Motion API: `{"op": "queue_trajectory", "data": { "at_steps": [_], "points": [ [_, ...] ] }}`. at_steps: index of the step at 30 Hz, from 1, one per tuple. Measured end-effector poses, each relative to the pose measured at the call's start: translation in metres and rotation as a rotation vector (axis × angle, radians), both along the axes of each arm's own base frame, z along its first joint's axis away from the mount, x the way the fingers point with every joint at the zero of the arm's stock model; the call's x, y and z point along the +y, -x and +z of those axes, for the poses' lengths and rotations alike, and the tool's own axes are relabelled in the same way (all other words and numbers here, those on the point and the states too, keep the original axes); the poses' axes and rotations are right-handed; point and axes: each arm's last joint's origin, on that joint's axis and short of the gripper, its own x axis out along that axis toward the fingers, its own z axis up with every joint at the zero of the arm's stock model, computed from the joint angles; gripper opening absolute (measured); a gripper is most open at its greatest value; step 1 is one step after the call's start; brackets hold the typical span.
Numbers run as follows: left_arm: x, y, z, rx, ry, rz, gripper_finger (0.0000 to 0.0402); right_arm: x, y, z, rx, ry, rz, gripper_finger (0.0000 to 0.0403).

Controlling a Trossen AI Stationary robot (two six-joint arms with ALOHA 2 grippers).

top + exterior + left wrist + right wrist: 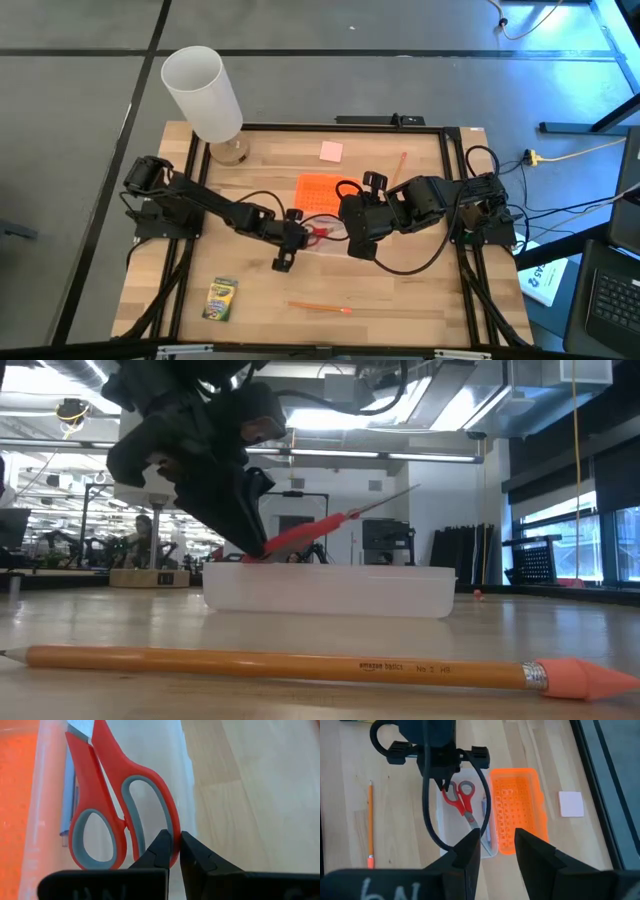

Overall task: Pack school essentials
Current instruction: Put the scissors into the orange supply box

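nearest the low camera lies a long orange pencil with a pink eraser tip, flat on my wooden counter. behind it sits the clear shallow plastic box, and my left end effector is over it, fingers pinched together on the outer loop of the red-handled scissors with grey-lined grips. from the low camera the scissors slant upward, handle end down at the box rim and blades raised. a blue pen seems to lie in the box beside the scissors, though only a sliver of it shows. touching the box on its far side is the orange perforated lid. my right end effector hovers above the box's other end with its fingers apart, holding nothing. a green-and-yellow crayon box rests near the front edge on my left, a small pink square sticky-note pad lies toward the back, with a thin orange pencil near it, and a tall white cylinder stands at the back left corner.
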Motion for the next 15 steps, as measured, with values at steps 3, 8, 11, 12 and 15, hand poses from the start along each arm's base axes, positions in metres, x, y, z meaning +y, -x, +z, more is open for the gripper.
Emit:
{"op": "queue_trajectory", "data": {
  "at_steps": [3, 8, 11, 12, 15],
  "points": [
    [0.004, -0.001, 0.0, -0.003, -0.011, -0.002, 0.0012, 0.0, 0.0, 0.0, 0.0, 0.0, 0.0, 0.0123],
    [0.008, -0.001, -0.001, 0.018, -0.005, -0.024, 0.0012, 0.0, 0.0, 0.0, 0.0, 0.0, 0.0, 0.0123],
    [0.01, 0.0, -0.002, 0.034, -0.009, -0.021, 0.0012, 0.0, 0.0, 0.0, 0.0, 0.0, 0.0, 0.0123],
    [0.011, 0.001, -0.002, 0.04, -0.011, -0.019, 0.0012, 0.0, 0.0, 0.0, 0.001, 0.0, 0.001, 0.0123],
    [0.013, 0.0, -0.002, 0.034, -0.013, -0.009, 0.0012, 0.0, 0.0, 0.0, 0.001, 0.0, 0.001, 0.0123]
  ]
}}
